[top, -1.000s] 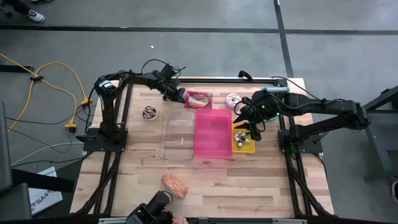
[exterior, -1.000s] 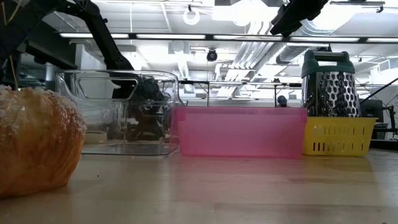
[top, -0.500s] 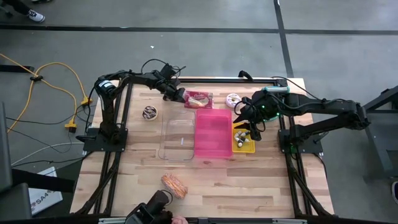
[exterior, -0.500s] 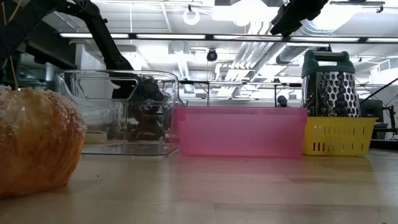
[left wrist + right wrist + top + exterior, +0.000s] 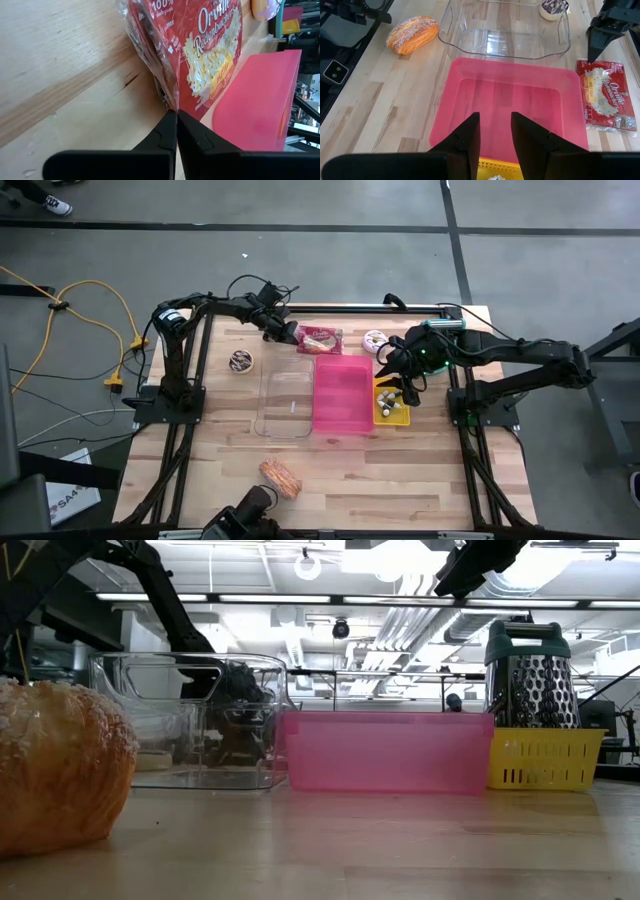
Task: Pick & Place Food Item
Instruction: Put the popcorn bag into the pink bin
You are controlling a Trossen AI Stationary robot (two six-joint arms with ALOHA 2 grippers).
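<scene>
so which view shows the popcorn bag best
The right wrist view: the whole popcorn bag lies flat on the table, label readable. The left wrist view shows it close up but cropped, its plastic edge pinched in the shut left end effector. The high view shows it small; the low view doesn't show it.

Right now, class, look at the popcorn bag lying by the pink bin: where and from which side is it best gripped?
Probably at its crinkled wrapper edge. The popcorn bag lies flat on the table, so only the thin seam offers a pinch. Come in low from the table side away from the pink bin, where the left gripper is shut on that edge.
</scene>
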